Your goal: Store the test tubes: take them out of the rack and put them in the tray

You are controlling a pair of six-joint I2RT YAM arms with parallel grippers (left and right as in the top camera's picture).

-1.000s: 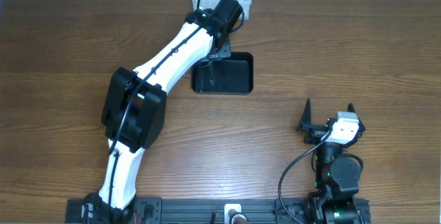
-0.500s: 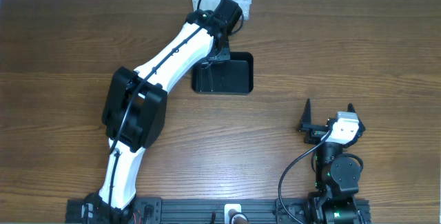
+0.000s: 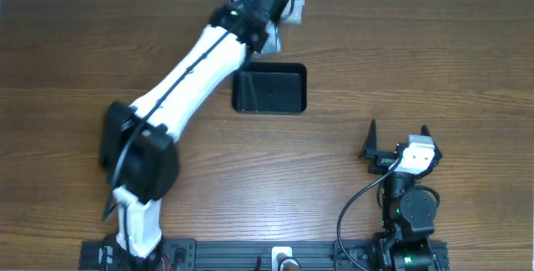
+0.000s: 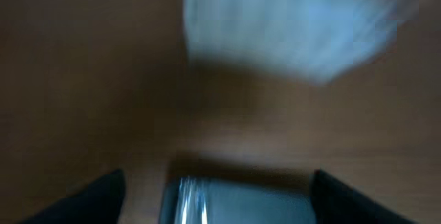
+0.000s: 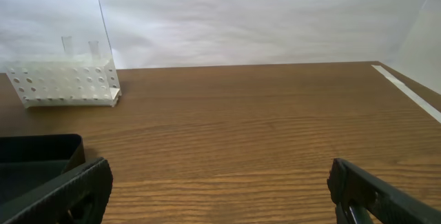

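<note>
A white perforated test tube rack [image 3: 292, 2] stands at the far middle of the table, with two clear tubes [image 5: 67, 45] upright in it. A black tray [image 3: 269, 89] lies just in front of it. My left gripper [image 3: 269, 22] hangs between the tray and the rack, and its arm covers part of the rack. In the left wrist view the blurred rack [image 4: 289, 24] lies ahead, the fingers [image 4: 83, 200] stand wide apart with nothing between them, and something shiny [image 4: 189, 200] glints at the tray's edge. My right gripper [image 3: 396, 138] rests open near its base.
Bare wooden tabletop [image 3: 434, 62] surrounds the tray and rack. A white wall [image 5: 262, 17] rises behind the table's far edge. The right wrist view catches a corner of the black tray [image 5: 34, 155] and the rack [image 5: 65, 83] beyond it.
The left arm has swung away from the tray's far edge toward the rack, fast enough to blur its wrist view. The right arm has stayed still.
</note>
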